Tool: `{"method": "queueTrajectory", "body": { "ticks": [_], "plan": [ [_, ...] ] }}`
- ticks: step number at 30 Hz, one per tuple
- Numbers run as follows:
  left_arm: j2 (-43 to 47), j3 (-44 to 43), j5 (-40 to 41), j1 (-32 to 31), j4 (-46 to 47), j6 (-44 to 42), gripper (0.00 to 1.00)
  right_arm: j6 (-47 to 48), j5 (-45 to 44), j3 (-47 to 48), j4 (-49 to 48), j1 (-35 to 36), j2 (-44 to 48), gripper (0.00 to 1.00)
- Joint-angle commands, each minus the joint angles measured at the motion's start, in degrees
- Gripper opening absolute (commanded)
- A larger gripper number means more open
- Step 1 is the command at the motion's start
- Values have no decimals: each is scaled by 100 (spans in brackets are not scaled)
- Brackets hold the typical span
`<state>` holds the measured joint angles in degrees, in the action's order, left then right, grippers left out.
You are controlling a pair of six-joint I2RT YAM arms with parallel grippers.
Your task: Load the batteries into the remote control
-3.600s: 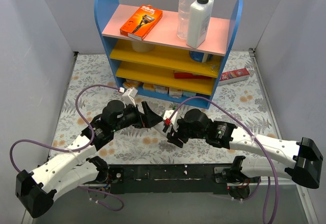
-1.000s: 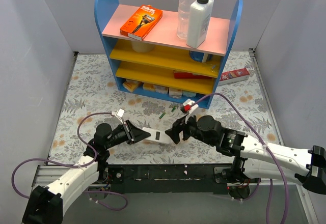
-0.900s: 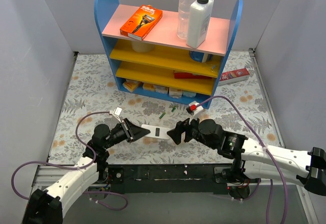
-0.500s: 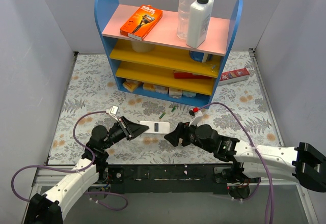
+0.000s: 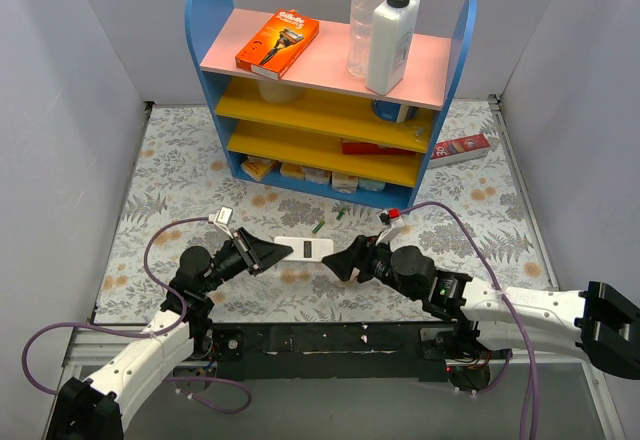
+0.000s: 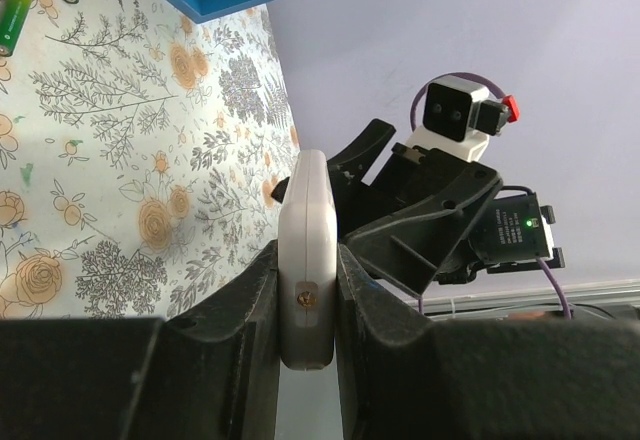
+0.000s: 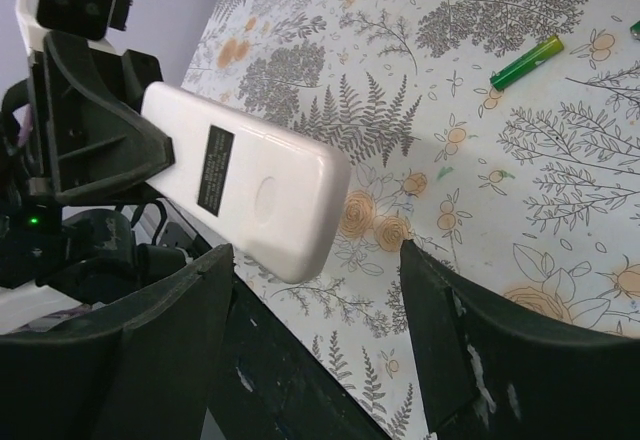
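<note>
My left gripper (image 5: pixel 272 252) is shut on one end of the remote control (image 5: pixel 308 249), a slim white bar held well above the floral table. In the left wrist view the remote control (image 6: pixel 305 250) stands edge-on between the pads of the left gripper (image 6: pixel 306 290). My right gripper (image 5: pixel 340 259) is open at the bar's free end. In the right wrist view the remote control (image 7: pixel 250 175) shows its plain back with a dark label, and its rounded end lies just ahead of the right gripper (image 7: pixel 315 290), touching neither finger. Two green batteries (image 5: pixel 318 227) (image 5: pixel 340 213) lie on the table behind; one of the batteries (image 7: pixel 527 63) shows clearly.
A blue shelf unit (image 5: pixel 330 110) with yellow shelves stands at the back and holds a bottle, a jug, an orange box and small packets. A red-and-white carton (image 5: pixel 460 146) lies to its right. Grey walls close in both sides.
The left gripper has carried the remote control a little back and to the left. The right gripper came off its end, then edged back toward it with its jaws slightly narrower.
</note>
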<state>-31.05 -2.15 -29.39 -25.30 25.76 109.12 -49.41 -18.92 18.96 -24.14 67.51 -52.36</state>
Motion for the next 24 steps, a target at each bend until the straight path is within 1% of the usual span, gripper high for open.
{"method": "queueTrajectory", "body": {
  "ticks": [1,3,8,19,24],
  "plan": [
    [11,585,-85,-28,280,-5,0,-78,-130,143,-459,-1,-239,73],
    [-6,576,-120,-36,307,4,0,-139,-147,134,-591,8,-319,69],
    [-15,611,-120,-63,316,-5,0,-157,-217,55,-960,-1,-293,66],
    [-15,628,-199,-98,483,101,0,-227,-385,11,-1162,-1,-371,60],
    [20,699,-243,-116,684,276,0,-297,-341,-68,-1224,-1,-477,52]
  ]
}}
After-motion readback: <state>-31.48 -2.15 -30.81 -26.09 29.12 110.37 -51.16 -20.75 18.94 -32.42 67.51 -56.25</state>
